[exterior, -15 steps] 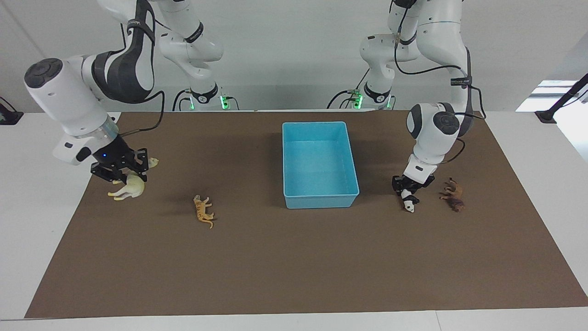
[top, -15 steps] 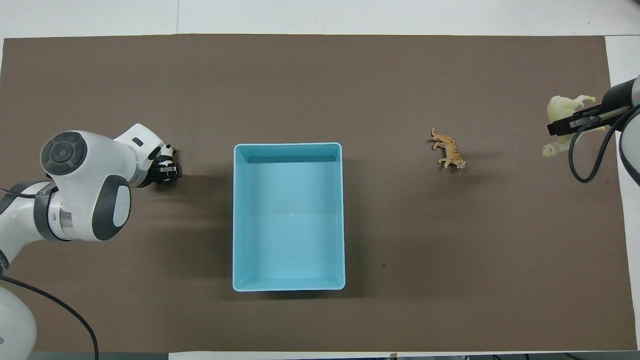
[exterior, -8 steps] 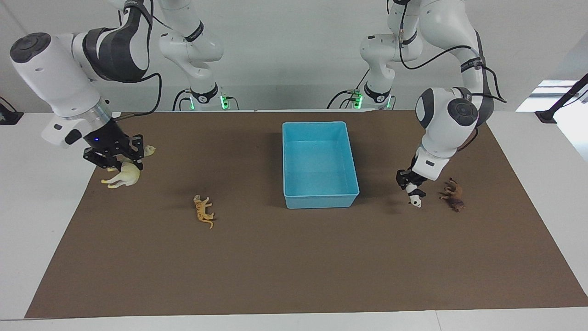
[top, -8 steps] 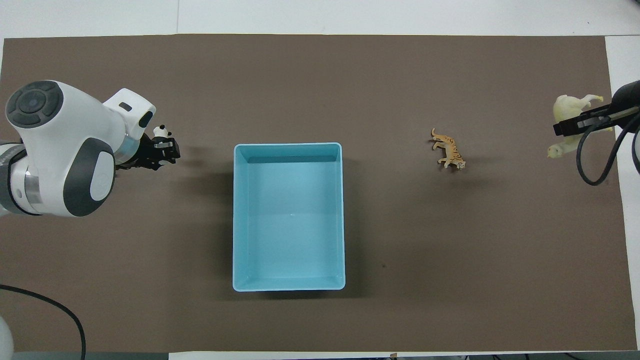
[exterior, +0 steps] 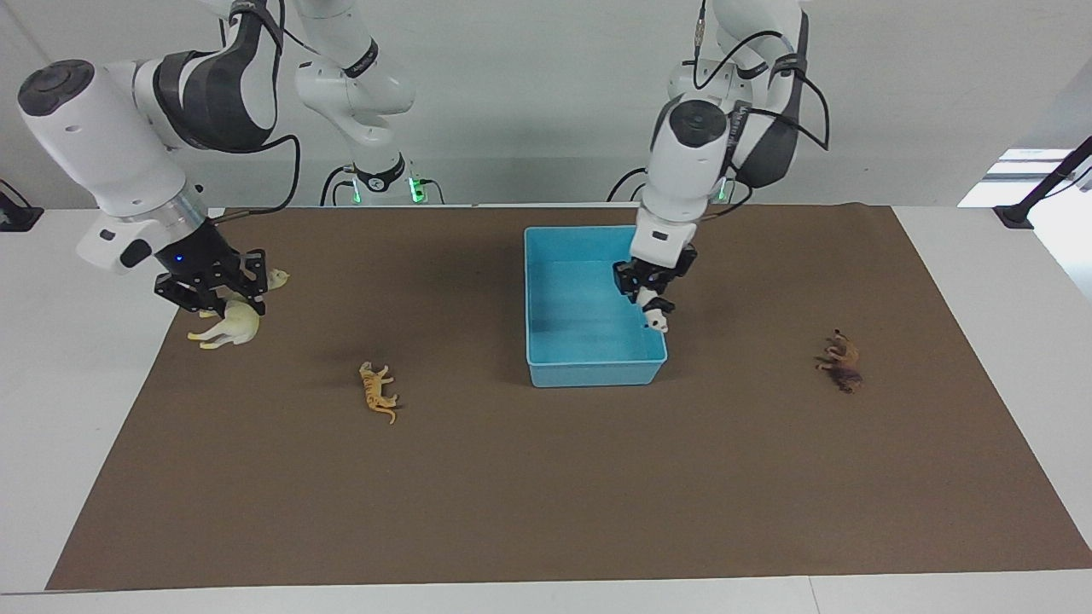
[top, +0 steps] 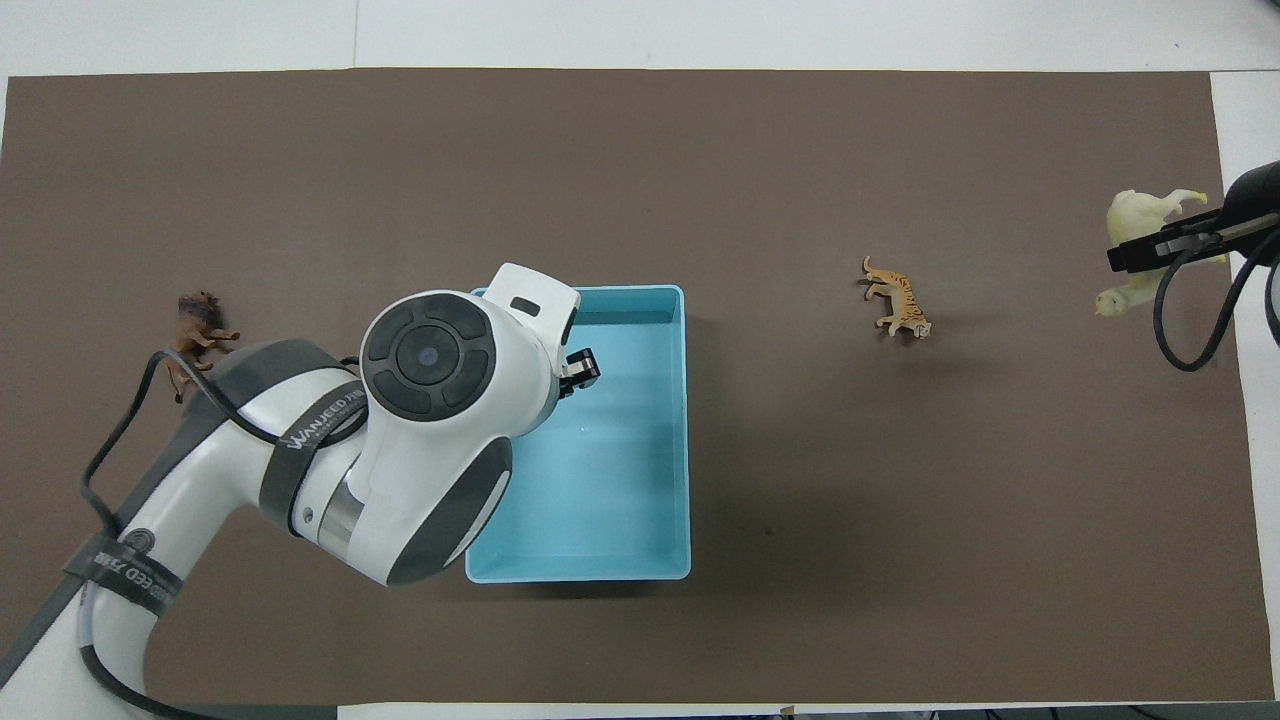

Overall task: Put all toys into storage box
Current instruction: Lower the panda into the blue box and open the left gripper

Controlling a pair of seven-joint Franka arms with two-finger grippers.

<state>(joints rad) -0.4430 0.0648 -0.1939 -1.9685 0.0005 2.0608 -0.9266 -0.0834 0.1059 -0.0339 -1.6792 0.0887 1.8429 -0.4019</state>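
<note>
I see my left gripper (exterior: 647,300) clamped on the panda (exterior: 655,319), hanging over the light blue storage box (exterior: 546,358). My right gripper (exterior: 211,294) is closed around the cream long-necked animal (exterior: 229,328), lifted above the mat. The tiger (exterior: 377,390) lies between right gripper and box; the lion (exterior: 840,361) lies toward the left arm's end

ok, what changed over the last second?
The left gripper carried the panda from beside the lion to over the storage box, not yet released. The right gripper rose slightly with the cream long-necked figurine early on, then held. Tiger, lion and box unmoved.
</note>
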